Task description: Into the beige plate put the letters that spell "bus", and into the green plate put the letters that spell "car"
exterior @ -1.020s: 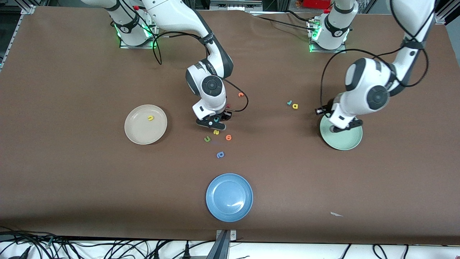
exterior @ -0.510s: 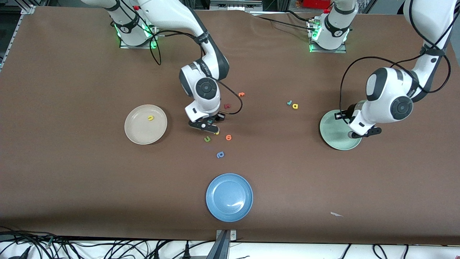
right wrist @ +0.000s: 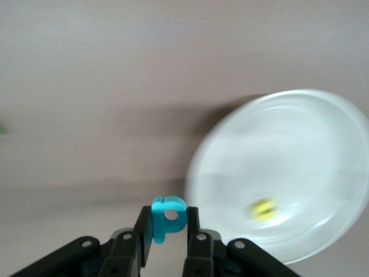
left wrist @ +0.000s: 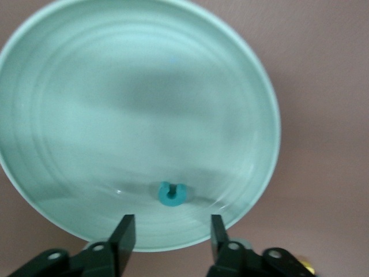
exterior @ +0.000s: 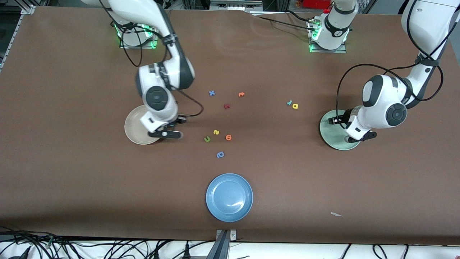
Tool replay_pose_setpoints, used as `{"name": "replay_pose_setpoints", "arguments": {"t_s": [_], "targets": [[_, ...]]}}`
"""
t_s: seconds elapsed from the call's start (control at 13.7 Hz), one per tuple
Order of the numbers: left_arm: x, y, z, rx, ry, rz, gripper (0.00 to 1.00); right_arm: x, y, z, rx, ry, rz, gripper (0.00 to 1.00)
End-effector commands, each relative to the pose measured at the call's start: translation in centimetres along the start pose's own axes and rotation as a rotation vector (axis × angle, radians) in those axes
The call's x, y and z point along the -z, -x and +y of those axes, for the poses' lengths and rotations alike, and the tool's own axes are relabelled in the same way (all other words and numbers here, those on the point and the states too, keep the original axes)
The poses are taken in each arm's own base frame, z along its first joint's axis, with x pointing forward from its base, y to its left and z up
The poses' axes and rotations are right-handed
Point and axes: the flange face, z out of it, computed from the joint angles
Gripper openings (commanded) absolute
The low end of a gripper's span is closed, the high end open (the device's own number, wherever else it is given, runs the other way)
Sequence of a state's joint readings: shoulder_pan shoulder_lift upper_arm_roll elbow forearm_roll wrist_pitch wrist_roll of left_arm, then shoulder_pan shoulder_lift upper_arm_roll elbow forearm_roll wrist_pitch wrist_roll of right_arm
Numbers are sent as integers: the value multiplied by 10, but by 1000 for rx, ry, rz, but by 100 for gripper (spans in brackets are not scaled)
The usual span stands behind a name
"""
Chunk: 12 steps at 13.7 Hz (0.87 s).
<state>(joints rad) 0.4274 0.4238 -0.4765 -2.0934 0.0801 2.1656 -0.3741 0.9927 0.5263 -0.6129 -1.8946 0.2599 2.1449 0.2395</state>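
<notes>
The right tool [right wrist: 169, 228], clamped on the teal b [right wrist: 168, 217] at the beige plate's [exterior: 133, 129] rim, risks dropping it outside, while the left tool [left wrist: 168, 239] gapes empty over the green plate [left wrist: 69, 109] holding the teal c [left wrist: 170, 193].

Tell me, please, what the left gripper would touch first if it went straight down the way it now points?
Most likely the green plate. The left gripper hangs open over the plate's edge, with the teal c lying in the plate just ahead of its fingers. Depth is unclear, so it might meet the rim or the letter first.
</notes>
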Motion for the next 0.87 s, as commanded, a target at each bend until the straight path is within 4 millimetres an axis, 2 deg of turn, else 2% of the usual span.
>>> {"name": "replay_pose_setpoints", "arguments": {"t_s": [0.0,0.15,0.29,0.44,0.51,0.58,0.66,0.73,0.8], "targets": [[16,15,42,72,-27,26,100,-20,27,46,72,-34,-3,9],[16,24,63,141,-12,24,100,-39,33,59,94,-24,17,9],[9,41,91,184,-9,11,99,-59,37,90,118,-6,19,9],[-6,58,118,225,3,5,99,-63,32,117,130,-8,11,11],[-19,67,127,247,13,16,99,-64,31,123,137,-9,10,12],[-27,71,129,270,34,36,98,-66,30,127,131,-8,5,20],[-36,76,130,294,46,43,97,-68,30,131,125,-7,1,38],[-46,83,133,302,54,50,96,-67,29,133,110,-9,-4,82],[-55,89,136,306,52,47,96,-66,29,132,101,-12,-7,100]]}}
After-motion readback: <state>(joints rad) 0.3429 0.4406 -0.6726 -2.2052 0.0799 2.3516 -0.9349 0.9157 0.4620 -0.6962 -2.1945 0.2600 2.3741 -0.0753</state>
